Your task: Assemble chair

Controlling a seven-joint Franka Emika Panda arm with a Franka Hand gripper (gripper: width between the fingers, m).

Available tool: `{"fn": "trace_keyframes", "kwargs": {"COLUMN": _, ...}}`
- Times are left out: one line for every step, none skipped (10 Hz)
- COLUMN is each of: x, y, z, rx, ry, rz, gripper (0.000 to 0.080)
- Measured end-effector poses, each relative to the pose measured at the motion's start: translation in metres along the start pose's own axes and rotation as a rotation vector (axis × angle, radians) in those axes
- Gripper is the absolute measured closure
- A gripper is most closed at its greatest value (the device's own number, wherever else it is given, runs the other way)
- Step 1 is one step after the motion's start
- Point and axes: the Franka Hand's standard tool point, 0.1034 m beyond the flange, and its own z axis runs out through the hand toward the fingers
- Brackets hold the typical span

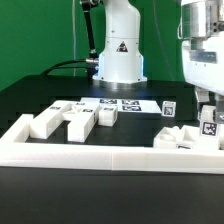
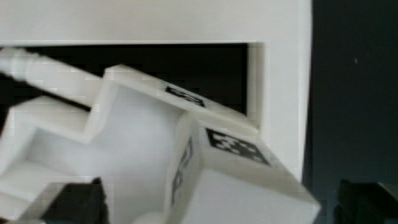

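Hand [image 1: 206, 106]: low at the exterior view's right, over the right-hand cluster [image 1: 185, 138] of tagged parts. Its fingertips merge with the white plastic below, but the jaws are open and do not pinch anything.
Chair: in pieces, with no seat and legs joined yet. The right-hand cluster lies under the hand, just behind the border wall [image 1: 100, 157]. The loose blocks [image 1: 75, 120] lie well apart from it, toward the exterior view's left.
Marker board [image 1: 122, 103]: flat on the surface [image 1: 30, 100] between the two groups, nearer the arm's base.
Wrist view: filled by an angular tagged part [image 2: 160, 150], tilted, with a rounded, ribbed end [image 2: 36, 68] showing beyond it. Dark fingertips can be made out at the bottom corners.
Step in hand (judgement): work on the right-hand cluster, either just after setting a piece down or lining up to take one.
Doing it well: centre the jaws across two flat, parallel faces, never a corner. Come straight down, clear of the wall and neighbouring parts. Close gently so the piece cannot twist.
Risk: a tilted part may pivot or slip out.
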Motion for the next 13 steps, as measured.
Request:
{"fn": "trace_keyframes", "kwargs": {"x": 0.001, "y": -0.001, "z": -0.001, "rx": 0.008, "ry": 0.003, "rz": -0.078, "gripper": 0.0152}}
{"fn": "trace_keyframes", "kwargs": {"x": 0.002, "y": -0.002, "z": -0.001, "rx": 0.016, "ry": 0.009, "rz": -0.161, "gripper": 0.015}}
{"fn": "trace_keyframes", "kwargs": {"x": 0.002, "y": -0.002, "z": 0.0, "rx": 0.015, "ry": 0.009, "rz": -0.222, "gripper": 0.015}}
{"fn": "trace_keyframes", "kwargs": {"x": 0.002, "y": -0.002, "z": 0.0, "rx": 0.015, "ry": 0.009, "rz": -0.262, "gripper": 0.015}}
{"fn": "trace_keyframes", "kwargs": {"x": 0.003, "y": -0.001, "z": 0.0, "rx": 0.009, "ry": 0.012, "rz": -0.368, "gripper": 0.015}}
{"fn": "trace_keyframes", "kwargs": {"x": 0.003, "y": 0.001, "z": 0.002, "rx": -0.027, "ry": 0.022, "rz": -0.535, "gripper": 0.015}}
{"fn": "trace_keyframes", "kwargs": {"x": 0.004, "y": 0.0, "z": 0.001, "rx": -0.063, "ry": 0.025, "rz": -0.674, "gripper": 0.015}}
{"fn": "trace_keyframes", "kwargs": {"x": 0.008, "y": -0.004, "z": 0.0, "rx": -0.064, "ry": 0.028, "rz": -0.797, "gripper": 0.015}}
{"fn": "trace_keyframes", "kwargs": {"x": 0.013, "y": -0.007, "z": -0.001, "rx": -0.067, "ry": 0.025, "rz": -0.902, "gripper": 0.015}}
{"fn": "trace_keyframes", "kwargs": {"x": 0.017, "y": -0.008, "z": -0.003, "rx": -0.079, "ry": 0.02, "rz": -1.007, "gripper": 0.015}}
{"fn": "trace_keyframes", "kwargs": {"x": 0.016, "y": -0.009, "z": -0.004, "rx": -0.08, "ry": 0.021, "rz": -1.07, "gripper": 0.015}}
{"fn": "trace_keyframes", "kwargs": {"x": 0.015, "y": -0.009, "z": -0.003, "rx": -0.083, "ry": 0.024, "rz": -1.091, "gripper": 0.015}}
{"fn": "trace_keyframes", "kwargs": {"x": 0.017, "y": -0.009, "z": -0.003, "rx": -0.083, "ry": 0.024, "rz": -1.092, "gripper": 0.0177}}
